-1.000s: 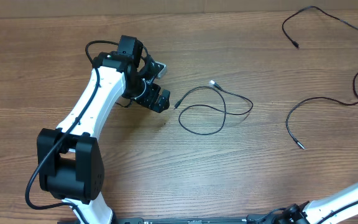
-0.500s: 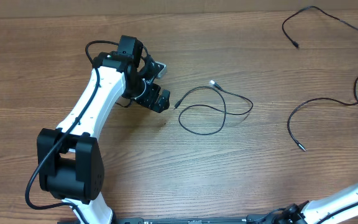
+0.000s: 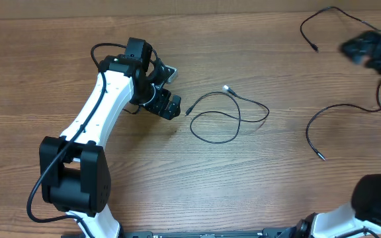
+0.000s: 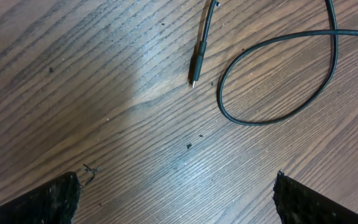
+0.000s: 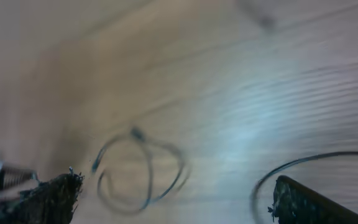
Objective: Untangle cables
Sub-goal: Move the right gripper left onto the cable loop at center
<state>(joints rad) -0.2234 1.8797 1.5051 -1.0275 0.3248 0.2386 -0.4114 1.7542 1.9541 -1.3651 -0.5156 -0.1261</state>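
Overhead looked straight down over the whole table (image 3: 276,192), left wrist looked down from close by, right wrist farther off and blurred, all three shared the looped cable (image 3: 239,119).

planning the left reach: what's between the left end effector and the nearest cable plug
Only bare table between the left end effector and the cable plug, seen plainly in the left wrist view.

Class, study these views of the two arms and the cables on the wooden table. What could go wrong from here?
1. The thin black looped cable crosses itself; if the open left tool pulls its near plug, the loop may tighten into a knot.
2. The open right tool looks blurred over the thin black cables at the far right, so it may snag or drag one.
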